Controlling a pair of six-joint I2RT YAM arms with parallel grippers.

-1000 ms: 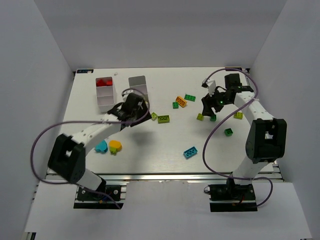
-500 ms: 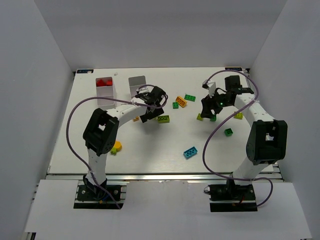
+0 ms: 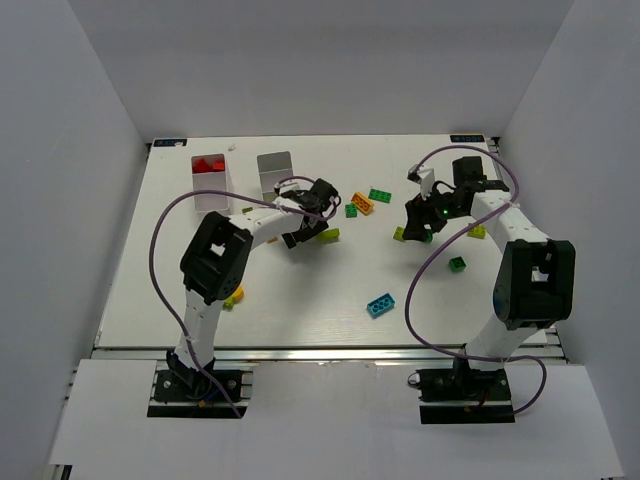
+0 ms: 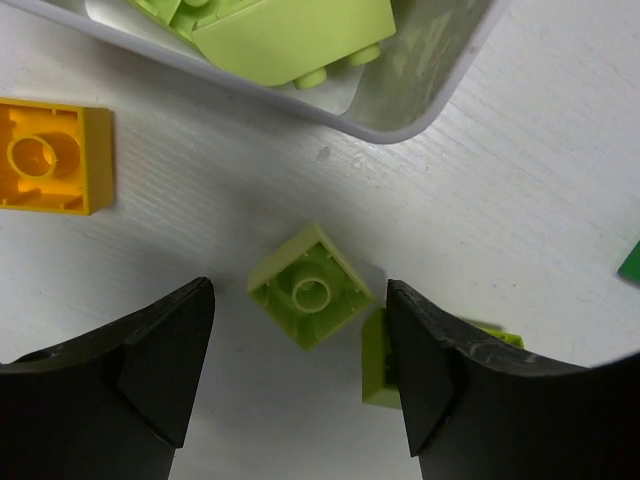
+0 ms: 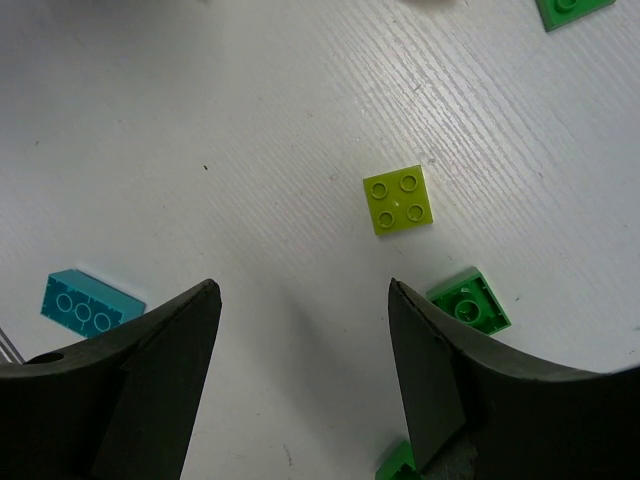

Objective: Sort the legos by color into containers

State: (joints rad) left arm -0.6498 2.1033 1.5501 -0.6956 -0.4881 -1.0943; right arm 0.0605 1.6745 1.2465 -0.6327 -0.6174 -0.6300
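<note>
Left wrist view: the left gripper (image 4: pixel 299 312) hangs low over the white table (image 4: pixel 520 200), its two black jaws spread wide and holding nothing. Between them, touching neither, lies a small lime brick (image 4: pixel 310 296). It is flipped so its hollow underside with one round tube faces up, and it sits diagonal to the jaws. A second lime piece (image 4: pixel 378 362) lies just beside it, partly hidden under the right-hand jaw. The jaws seem placed to straddle the brick for a pinch, though the skew may make it twist when squeezed. Just beyond, the rounded corner of a white tray (image 4: pixel 430 108) holds lime bricks (image 4: pixel 290 35), so it is the likely home for this one. An orange brick (image 4: pixel 45 158), also upside down, lies outside the tray near its wall.

From above, a second tray (image 3: pixel 210 192) stands to the left with red bricks (image 3: pixel 208 165) in its far compartment. The right gripper (image 5: pixel 303 300) is likewise wide open and empty. It hovers above a lime four-stud square (image 5: pixel 400 200), with a dark green brick (image 5: pixel 470 303) and a cyan brick (image 5: pixel 90 300) nearby, all loose on the table.
</note>
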